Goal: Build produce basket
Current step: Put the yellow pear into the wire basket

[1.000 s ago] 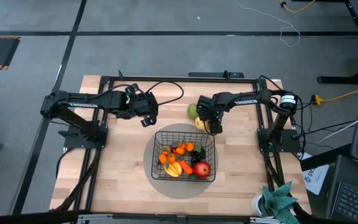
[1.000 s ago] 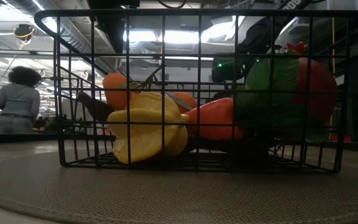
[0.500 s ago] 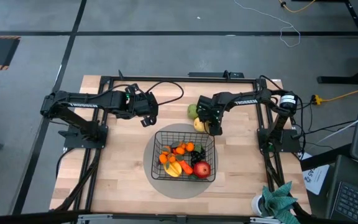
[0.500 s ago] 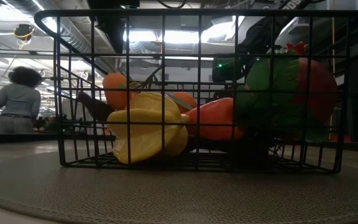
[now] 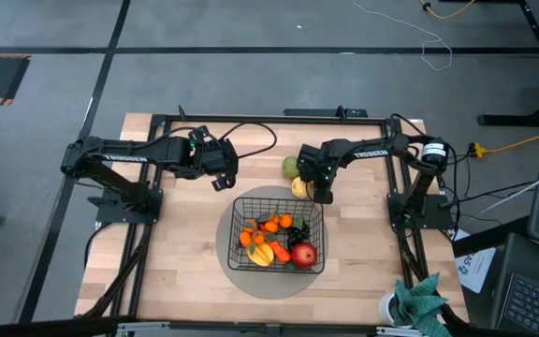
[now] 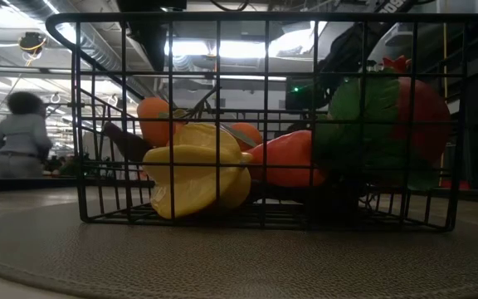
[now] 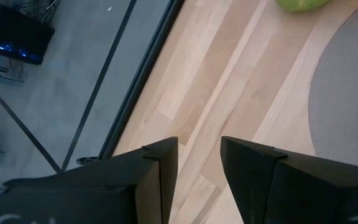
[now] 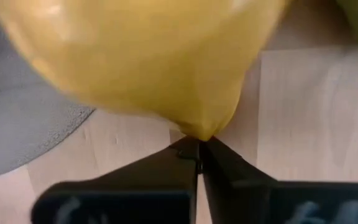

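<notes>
The black wire basket (image 5: 279, 198) stands on a round grey mat (image 5: 269, 286) and holds produce: a red apple (image 5: 304, 254), a yellow piece (image 5: 261, 253), and orange pieces (image 5: 274, 225). Just beyond the basket's far rim, a yellow fruit (image 5: 298, 186) and a green pear (image 5: 291, 167) lie on the table. My right gripper (image 5: 319, 193) points down beside the yellow fruit and is shut at its pointed end. My left gripper (image 5: 223, 182) hangs open above the table, left of the basket, with nothing between its fingers (image 7: 160, 174). My right gripper comes from above, pointing down. Its fingertips (image 8: 185, 152) are closed together on the pointed tip (image 8: 197, 132) of the yellow fruit. Only that very tip reaches the seam between the fingertips. The fruit's body lies on the table at the mat's edge.
A black frame rail (image 5: 269, 117) runs round the table. Bare wood lies left of the mat (image 7: 229, 93) and along the near edge. In the low view a person (image 6: 19, 137) stands far off in the room behind the basket (image 6: 264, 17).
My right gripper has stayed beside the yellow fruit and has rolled a little about the line it points along. The yellow fruit has shifted slightly toward the table's left. The person in the room behind has moved.
</notes>
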Controlling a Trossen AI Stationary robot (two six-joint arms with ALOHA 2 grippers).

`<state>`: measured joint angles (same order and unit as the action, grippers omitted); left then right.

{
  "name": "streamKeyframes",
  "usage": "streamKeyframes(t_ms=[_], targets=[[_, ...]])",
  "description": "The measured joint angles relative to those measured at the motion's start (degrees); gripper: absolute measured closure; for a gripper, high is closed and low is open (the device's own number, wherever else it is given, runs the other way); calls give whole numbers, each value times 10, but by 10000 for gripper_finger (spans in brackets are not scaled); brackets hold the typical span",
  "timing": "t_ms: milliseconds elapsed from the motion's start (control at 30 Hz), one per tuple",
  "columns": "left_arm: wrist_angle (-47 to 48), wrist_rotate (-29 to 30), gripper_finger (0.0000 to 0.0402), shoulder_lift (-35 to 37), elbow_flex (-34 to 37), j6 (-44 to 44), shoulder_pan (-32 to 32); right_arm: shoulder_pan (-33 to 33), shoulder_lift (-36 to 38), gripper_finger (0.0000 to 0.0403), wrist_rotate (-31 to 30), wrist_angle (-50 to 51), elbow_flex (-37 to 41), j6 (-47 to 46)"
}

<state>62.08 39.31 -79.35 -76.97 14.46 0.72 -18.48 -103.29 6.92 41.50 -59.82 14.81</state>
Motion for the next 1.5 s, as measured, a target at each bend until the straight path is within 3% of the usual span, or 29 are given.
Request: streamKeyframes(t_ms=[167, 367, 700, 1000, 1300, 1500], targets=[[0, 0, 292, 0, 0, 0, 0, 1, 0, 401, -15, 4, 0, -32], [0, 0, 292, 0, 0, 0, 0, 0, 0, 402, -81, 56, -23, -43], [0, 0, 292, 0, 0, 0, 0, 0, 0, 403, -127, 192, -106, -57], [0, 3, 292, 0, 0, -12, 0, 22, 0, 403, -159, 334, -246, -60], [6, 4, 292, 0, 0, -16, 0, 95, 0, 403, -157, 461, -430, -136], [22, 7, 292, 0, 0, -16, 3, 173, 0, 403, -93, 458, -524, -193]])
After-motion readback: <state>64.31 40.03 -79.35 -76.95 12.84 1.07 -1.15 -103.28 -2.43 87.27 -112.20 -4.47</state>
